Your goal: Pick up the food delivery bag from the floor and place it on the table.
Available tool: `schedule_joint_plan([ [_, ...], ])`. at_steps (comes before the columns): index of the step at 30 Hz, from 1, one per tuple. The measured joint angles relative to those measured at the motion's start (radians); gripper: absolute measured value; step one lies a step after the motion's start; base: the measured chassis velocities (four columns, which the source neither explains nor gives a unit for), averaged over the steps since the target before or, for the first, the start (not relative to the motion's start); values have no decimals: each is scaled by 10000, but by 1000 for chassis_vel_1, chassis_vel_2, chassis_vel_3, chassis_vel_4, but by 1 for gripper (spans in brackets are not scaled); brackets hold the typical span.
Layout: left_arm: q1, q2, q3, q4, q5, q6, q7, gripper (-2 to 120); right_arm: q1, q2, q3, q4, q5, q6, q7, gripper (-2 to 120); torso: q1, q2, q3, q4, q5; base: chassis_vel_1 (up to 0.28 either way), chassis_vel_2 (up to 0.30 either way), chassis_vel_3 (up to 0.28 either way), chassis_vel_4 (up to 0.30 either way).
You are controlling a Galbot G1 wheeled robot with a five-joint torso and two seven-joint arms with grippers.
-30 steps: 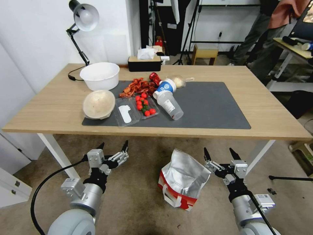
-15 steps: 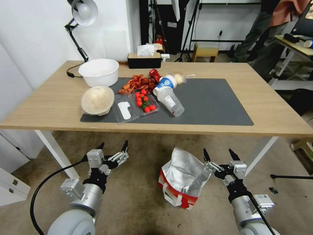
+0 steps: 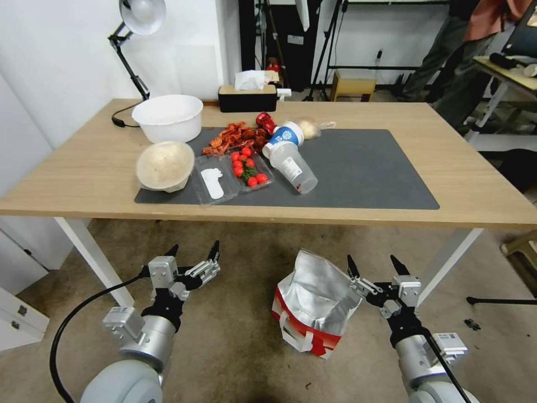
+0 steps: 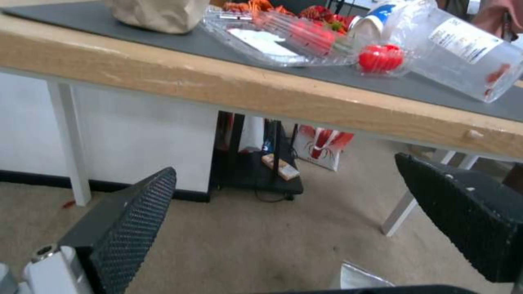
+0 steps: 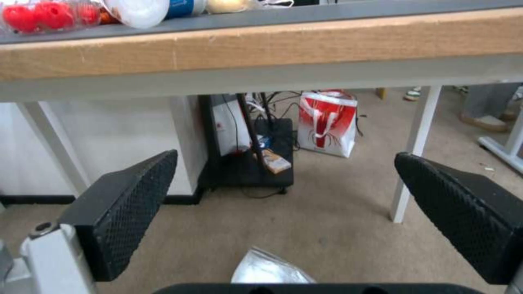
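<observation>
The food delivery bag (image 3: 313,305) stands on the floor (image 3: 240,336) in front of the table (image 3: 447,168), red and white below, with crumpled silver foil gaping at its top. A corner of that foil (image 5: 267,267) peeks into the right wrist view and another (image 4: 359,277) into the left wrist view. My right gripper (image 3: 378,264) hovers open just right of the bag's top, fingers pointing toward the table. My left gripper (image 3: 194,251) hangs open over bare carpet, well left of the bag.
On the table lie a white bowl (image 3: 168,116), a paper-covered bowl (image 3: 164,165), a tomato tray (image 3: 246,170), a tipped cup (image 3: 291,165) and a tissue box (image 3: 247,96). White table legs (image 3: 92,252) flank the bag. A red-and-white paper bag (image 5: 327,122) stands under the table's far side.
The whole head view has shifted: the table sits higher and closer in frame, so the camera moved. The bag and both open grippers keep their places relative to each other.
</observation>
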Motion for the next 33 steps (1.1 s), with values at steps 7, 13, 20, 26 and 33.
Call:
schedule_joint_plan([
  [7, -34, 5, 11, 0, 1, -5, 19, 100, -28, -10, 20, 34, -4, -7, -9, 100, -131, -329, -198, 0, 0, 0, 0, 0, 0],
  [13, -53, 18, 5, 7, 0, -8, 18, 100, -22, -11, 25, 32, -5, -15, -9, 100, -225, -556, -333, 0, 0, 0, 0, 0, 0],
  [20, -59, 20, 0, 19, -10, -23, 8, 100, -16, -17, 26, 22, -13, -20, -12, 100, -365, -899, -536, 0, 0, 0, 0, 0, 0],
  [26, -60, 22, -21, 20, -9, -23, 5, 100, -17, -25, 36, 8, -13, -21, -22, 100, -460, -1143, -685, 0, 0, 0, 0, 0, 0],
  [33, -56, 36, -49, 20, -13, -97, 29, 100, -22, -22, 38, 1, -15, -17, -29, 100, -576, -1424, -851, 0, 0, 0, 0, 0, 0],
])
